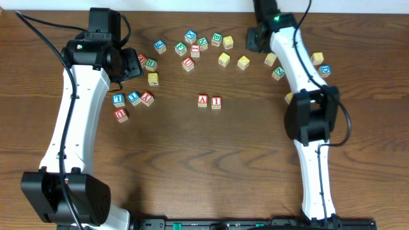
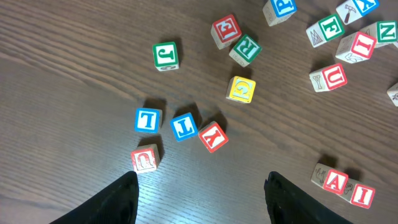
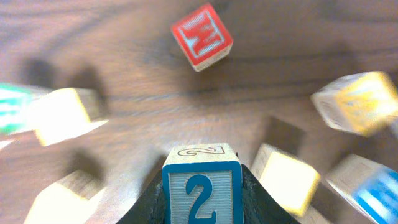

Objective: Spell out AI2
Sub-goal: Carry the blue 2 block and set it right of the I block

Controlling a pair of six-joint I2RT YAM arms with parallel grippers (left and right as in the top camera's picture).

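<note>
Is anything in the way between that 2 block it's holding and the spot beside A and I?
A yellow block lies roughly between the 2 block and the I block; the spot beside I looks bare.

A blue border and blue numeral on a pale face are shown by the 2 block [image 3: 201, 193]. Red faces and white letters are carried by the A block [image 1: 202, 99] and I block [image 1: 216, 101]. The table [image 1: 204, 166] is grained dark brown. The left arm [image 1: 73, 108] and right arm [image 1: 313, 172] are finished white with black joints.
</note>
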